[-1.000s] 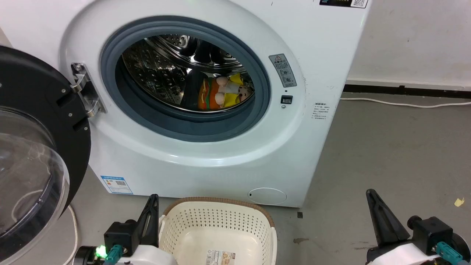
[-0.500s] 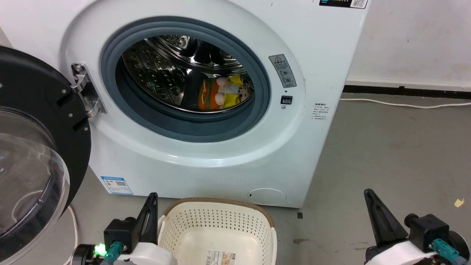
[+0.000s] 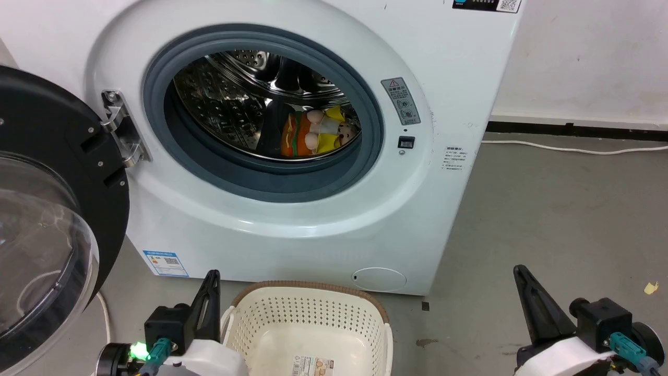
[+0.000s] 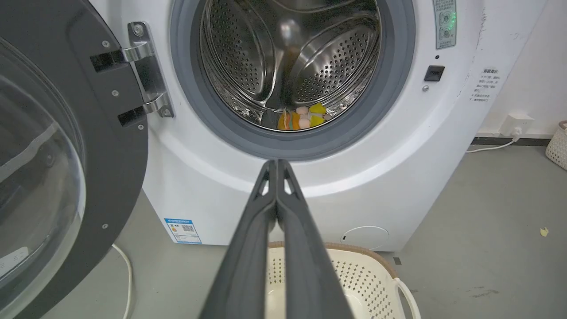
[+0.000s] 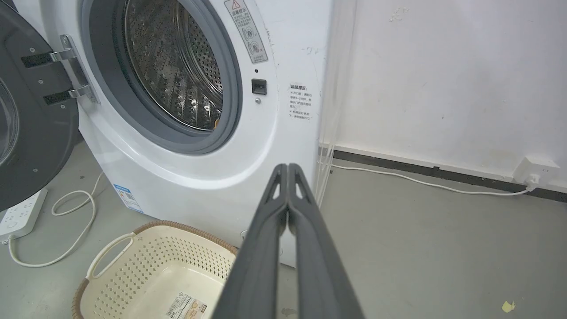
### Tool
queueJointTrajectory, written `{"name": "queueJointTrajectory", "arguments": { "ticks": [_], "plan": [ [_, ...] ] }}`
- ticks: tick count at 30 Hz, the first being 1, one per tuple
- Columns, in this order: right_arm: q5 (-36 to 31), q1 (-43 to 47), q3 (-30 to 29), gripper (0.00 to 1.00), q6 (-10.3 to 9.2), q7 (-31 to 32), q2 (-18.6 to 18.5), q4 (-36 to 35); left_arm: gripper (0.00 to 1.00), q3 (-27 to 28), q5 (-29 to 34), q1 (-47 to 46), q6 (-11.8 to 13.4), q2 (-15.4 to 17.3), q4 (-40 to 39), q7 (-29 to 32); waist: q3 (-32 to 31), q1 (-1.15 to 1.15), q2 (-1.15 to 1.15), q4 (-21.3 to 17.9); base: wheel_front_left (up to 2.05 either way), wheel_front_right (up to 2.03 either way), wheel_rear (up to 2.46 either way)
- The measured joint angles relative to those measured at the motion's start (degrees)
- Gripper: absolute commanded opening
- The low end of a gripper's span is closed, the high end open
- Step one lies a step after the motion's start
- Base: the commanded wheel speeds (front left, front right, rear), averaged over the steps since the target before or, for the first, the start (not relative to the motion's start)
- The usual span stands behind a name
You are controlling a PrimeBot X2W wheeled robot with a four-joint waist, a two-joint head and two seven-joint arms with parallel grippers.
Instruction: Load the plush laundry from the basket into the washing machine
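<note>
Grey floor [image 3: 548,209], white washer [image 3: 292,230], door [image 3: 52,156] open; toy [image 3: 315,133] lies in the drum [image 3: 224,99].
My left gripper [image 4: 277,163] and right gripper [image 5: 288,166], both pressed closed and empty, have edged left; basket [image 3: 313,284] sticker [image 3: 313,365] unreadable.

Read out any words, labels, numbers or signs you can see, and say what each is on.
No text is legible enough to quote.
Grey sticker on the washing machine: warning triangle, print too small.
Blue label low on its front: too small.
Sticker inside the basket: blurred.
</note>
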Motion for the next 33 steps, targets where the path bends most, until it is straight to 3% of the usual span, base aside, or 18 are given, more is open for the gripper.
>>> {"name": "queueJointTrajectory", "arguments": {
  "ticks": [33],
  "plan": [
    [-1.6,-1.0,0.6,0.00,0.00,3.8,0.0,-0.7,0.00,3.2,3.3,-0.1,-1.1,-1.3,-2.6,3.7,-0.3,0.00,0.00,-0.1,0.00,0.00,0.00]
  ]
}}
